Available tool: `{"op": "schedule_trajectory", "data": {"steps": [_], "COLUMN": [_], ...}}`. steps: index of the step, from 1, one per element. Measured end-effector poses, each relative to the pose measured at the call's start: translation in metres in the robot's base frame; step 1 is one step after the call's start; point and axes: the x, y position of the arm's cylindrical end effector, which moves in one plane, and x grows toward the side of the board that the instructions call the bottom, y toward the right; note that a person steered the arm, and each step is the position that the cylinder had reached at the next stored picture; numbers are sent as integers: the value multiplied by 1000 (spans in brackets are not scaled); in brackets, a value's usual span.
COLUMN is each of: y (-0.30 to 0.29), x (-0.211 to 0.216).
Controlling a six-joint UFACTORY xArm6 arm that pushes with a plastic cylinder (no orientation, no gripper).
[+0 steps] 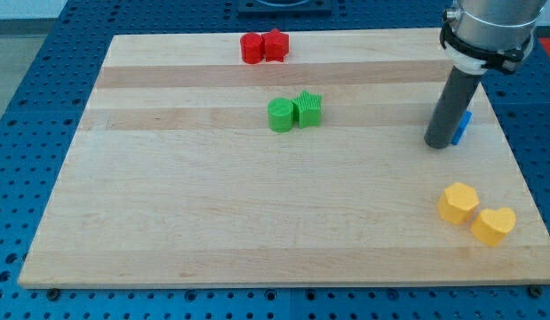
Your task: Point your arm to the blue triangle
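Observation:
My tip rests on the board at the view's right. A blue block sits just to its right, touching or nearly touching the rod; most of it is hidden behind the rod, so I cannot make out its shape. No other blue block shows.
Two red blocks sit together at the view's top centre. A green round block and a green star block touch near the middle. A yellow hexagon and a yellow heart lie at the bottom right. The wooden board has blue pegboard around it.

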Motion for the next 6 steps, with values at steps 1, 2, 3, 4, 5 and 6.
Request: {"op": "schedule_trajectory", "data": {"steps": [1, 2, 3, 4, 5, 6], "y": [0, 1, 8, 42, 79, 84], "x": [0, 12, 22, 21, 12, -20]}}
